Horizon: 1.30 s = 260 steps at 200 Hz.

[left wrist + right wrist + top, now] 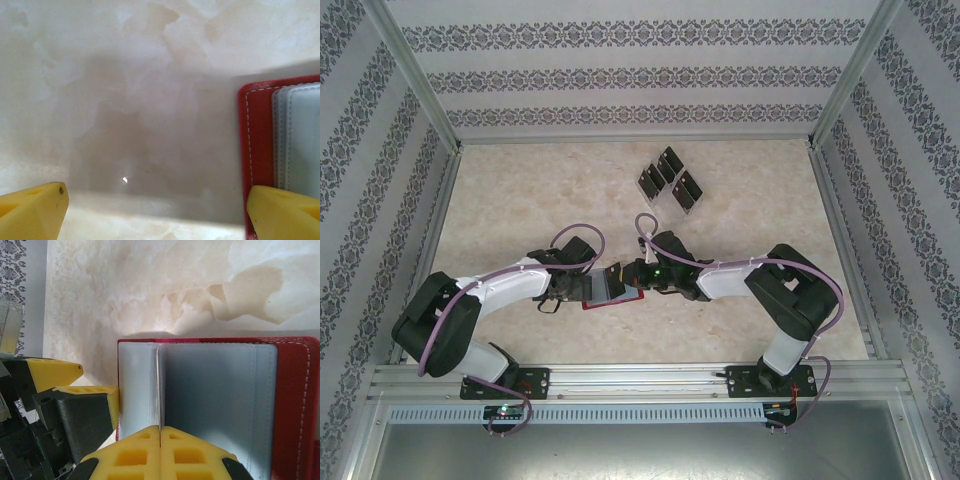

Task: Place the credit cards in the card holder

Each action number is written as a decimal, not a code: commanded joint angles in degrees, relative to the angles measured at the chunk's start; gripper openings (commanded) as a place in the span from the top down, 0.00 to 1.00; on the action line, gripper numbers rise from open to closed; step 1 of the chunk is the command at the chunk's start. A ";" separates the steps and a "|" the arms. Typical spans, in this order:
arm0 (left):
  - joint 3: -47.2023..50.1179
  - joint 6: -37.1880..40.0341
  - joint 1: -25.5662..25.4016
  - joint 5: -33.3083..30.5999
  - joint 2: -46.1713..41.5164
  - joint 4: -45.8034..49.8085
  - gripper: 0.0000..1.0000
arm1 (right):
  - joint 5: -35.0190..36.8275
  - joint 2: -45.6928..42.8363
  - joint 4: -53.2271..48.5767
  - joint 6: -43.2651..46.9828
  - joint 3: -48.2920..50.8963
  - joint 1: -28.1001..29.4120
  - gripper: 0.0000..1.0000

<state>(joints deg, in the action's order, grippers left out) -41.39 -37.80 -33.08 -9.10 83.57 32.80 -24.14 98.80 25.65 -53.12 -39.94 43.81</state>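
Patterned wallpaper closes in a pale, marble-look table [520, 190]. On the left, the left tool [157, 195] stands wide with nothing between its yellow fingers. Its right finger is over the near edge of the card holder [257, 130], but I cannot tell if it presses there. The card holder lies open and flat between the two arms, grey pockets up.

To the right, the right tool [160, 432] is pinched tight on a thin sheet seen edge-on, which I judge to be one credit card [158, 385], upright over the grey pockets. To do this step well, the left finger should pin the red edge. The card should then be tilted low and slid along a pocket mouth, not pushed straight down.

Farther back, right of centre, the other credit cards [668, 178] stand in a clear rack [658, 205]. No brand or writing can be read, only white stitching.
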 commanded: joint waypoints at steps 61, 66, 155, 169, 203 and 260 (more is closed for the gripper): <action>0.84 -1.00 -0.66 -2.14 -1.44 3.21 0.06 | -2.05 2.45 5.08 -2.92 0.37 0.94 1.00; 0.60 -1.02 -0.67 -2.23 -1.73 3.58 0.06 | -2.05 2.53 5.27 -2.95 0.46 0.93 1.00; -2.17 0.40 -0.67 -0.44 -3.29 3.18 0.06 | -1.24 -0.55 3.35 -1.98 1.36 -0.92 1.00; -2.26 0.55 -0.67 -0.06 -2.48 2.72 0.06 | -1.32 -0.22 3.53 -1.90 1.51 -1.09 1.00; -1.66 0.45 -0.74 0.13 -0.69 2.06 0.06 | -1.42 1.01 4.55 -2.49 2.00 -1.34 1.00; -0.32 -0.43 -0.75 -0.13 1.67 1.86 0.06 | -3.05 2.39 6.69 -3.79 2.50 -1.27 1.00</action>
<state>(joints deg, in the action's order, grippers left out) -42.48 -37.80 -33.06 -9.04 83.94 34.87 -25.45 99.92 29.63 -55.83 -38.09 42.85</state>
